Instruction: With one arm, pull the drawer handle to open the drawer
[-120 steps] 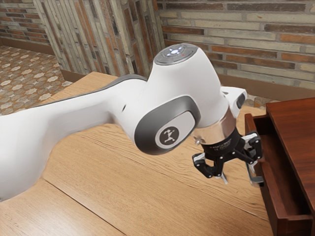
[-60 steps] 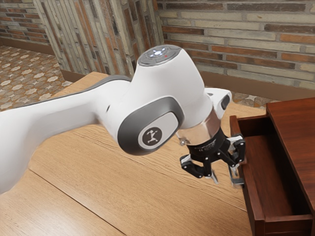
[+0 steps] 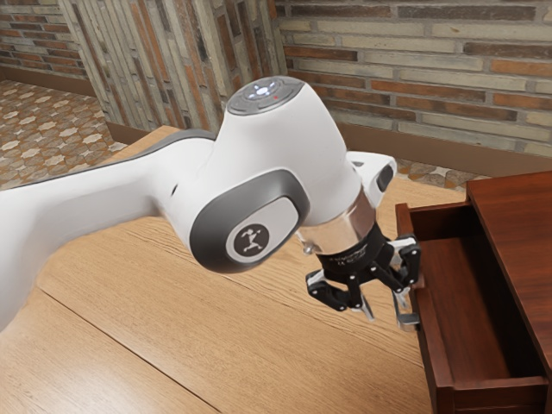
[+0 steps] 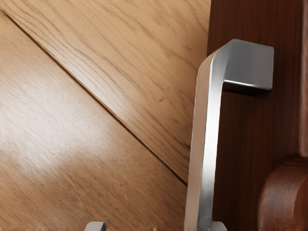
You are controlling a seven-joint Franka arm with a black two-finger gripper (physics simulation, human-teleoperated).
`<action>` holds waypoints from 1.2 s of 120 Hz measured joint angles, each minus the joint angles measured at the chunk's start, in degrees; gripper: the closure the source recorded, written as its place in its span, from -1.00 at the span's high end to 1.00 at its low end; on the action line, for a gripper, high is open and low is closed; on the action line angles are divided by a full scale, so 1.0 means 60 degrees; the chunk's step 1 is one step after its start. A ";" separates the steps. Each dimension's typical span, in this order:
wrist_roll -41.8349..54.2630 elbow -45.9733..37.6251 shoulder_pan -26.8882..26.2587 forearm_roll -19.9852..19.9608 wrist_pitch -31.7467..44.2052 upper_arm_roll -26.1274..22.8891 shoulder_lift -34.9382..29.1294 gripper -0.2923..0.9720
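Brown wood is nearly everywhere. A light wooden table (image 3: 216,345) lies under a big white robot arm (image 3: 103,216). The arm comes in from the exterior view's left and reaches toward the exterior view's right. At its end sits the black gripper (image 3: 385,309). It points down, low over the table, right at the front of a dark red-brown drawer (image 3: 470,302).

The drawer is open. It sticks well out of a dark wooden cabinet (image 3: 517,216) at the exterior view's right, so its bare floor and side walls can be seen.

A silver handle (image 3: 405,312) sits on the front of the drawer, on the side that faces the arm. The gripper's two fingers stand wide apart. The handle is between them, close to the finger that is nearer the drawer. The other finger hangs over the table, away from the handle, so the jaws are not squeezing it from both sides.

In the wrist view the handle (image 4: 204,144) is a flat silver bar. It bends at one end and goes into the dark drawer front (image 4: 250,120). Two small grey fingertips (image 4: 95,225) peek in at the edge. One is over the table (image 4: 72,120), well apart from the bar. The other is just beside the bar, on the drawer's side of it. It is hard to tell if it touches. A round brown wooden lump (image 4: 281,197) sits by the drawer front, and it is not clear what it is.

Behind the table stands a brick wall (image 3: 448,69), with a tiled floor (image 3: 43,129) beside it.
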 joint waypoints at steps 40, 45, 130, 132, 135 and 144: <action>-0.0001 -0.0467 0.0257 0.0080 -0.0002 0.0057 -0.0384 -0.22; -0.0003 -0.0541 0.0285 0.0104 -0.0002 0.0062 -0.0446 -0.22; -0.0024 -0.1551 0.0460 0.0315 0.0008 0.0141 -0.1394 -0.22; -0.0024 -0.1574 0.0463 0.0328 0.0008 0.0143 -0.1416 -0.22; -0.0025 -0.1611 0.0479 0.0350 0.0008 0.0144 -0.1447 -0.22; -0.0026 -0.1668 0.0516 0.0397 0.0009 0.0148 -0.1493 -0.22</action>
